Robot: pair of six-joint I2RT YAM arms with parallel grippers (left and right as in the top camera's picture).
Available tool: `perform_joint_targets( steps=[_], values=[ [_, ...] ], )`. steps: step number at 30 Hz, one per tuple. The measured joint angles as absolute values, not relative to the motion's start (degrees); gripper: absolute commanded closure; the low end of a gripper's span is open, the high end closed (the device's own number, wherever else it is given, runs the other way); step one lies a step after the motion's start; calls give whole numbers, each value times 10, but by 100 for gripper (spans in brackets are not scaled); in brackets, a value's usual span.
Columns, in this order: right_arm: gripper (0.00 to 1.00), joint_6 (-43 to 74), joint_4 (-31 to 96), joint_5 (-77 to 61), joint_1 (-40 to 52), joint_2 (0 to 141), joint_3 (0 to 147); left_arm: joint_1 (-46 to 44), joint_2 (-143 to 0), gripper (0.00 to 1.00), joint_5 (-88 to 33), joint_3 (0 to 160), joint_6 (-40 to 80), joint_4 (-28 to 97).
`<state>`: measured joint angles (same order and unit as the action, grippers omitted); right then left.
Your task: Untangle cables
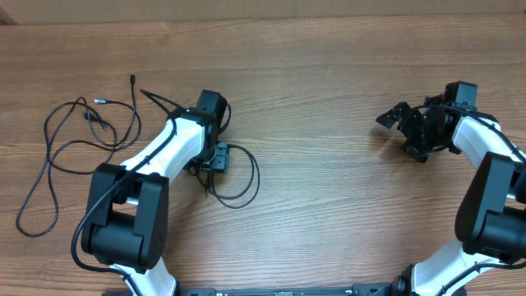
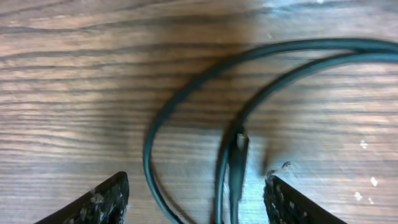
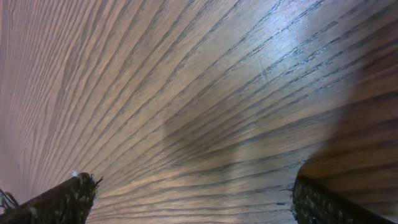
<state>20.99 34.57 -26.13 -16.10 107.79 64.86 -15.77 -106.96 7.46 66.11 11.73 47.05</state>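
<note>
Under the left hand (image 2: pixel 196 199) on the bench (image 2: pixel 62 74) | released, wide open, straddling the cable plug (image 2: pixel 238 158) | I'd pinch the plug itself, not the loop (image 2: pixel 155 124) | right hand (image 3: pixel 193 199) open too, holding nothing

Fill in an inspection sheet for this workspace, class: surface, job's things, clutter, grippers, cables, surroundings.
Surface: wooden table, grain visible.
Job's things: loose cord loops at far left; second looped cord beneath the left gripper, its plug between the fingers.
Clutter: nothing seen.
Grippers: left open over that cord; right gripper open over bare wood, empty.
Cables: black wiring runs along the left arm.
Surroundings: nothing seen.
</note>
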Motion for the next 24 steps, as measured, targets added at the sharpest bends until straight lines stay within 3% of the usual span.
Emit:
perform_joint_targets(
  steps=[5,7,18,24],
  values=[
    [0,210,345,-261,-161,1078,649,-158,-1060,71,73,627,133,423],
    [0,210,346,-261,-161,1078,649,-158,-1057,96,64,621,137,412],
    [0,210,345,-261,-161,1078,649,-159,-1056,96,41,632,119,451],
    [0,210,346,-261,-161,1078,649,-159,-1053,96,152,684,153,503]
  ],
)
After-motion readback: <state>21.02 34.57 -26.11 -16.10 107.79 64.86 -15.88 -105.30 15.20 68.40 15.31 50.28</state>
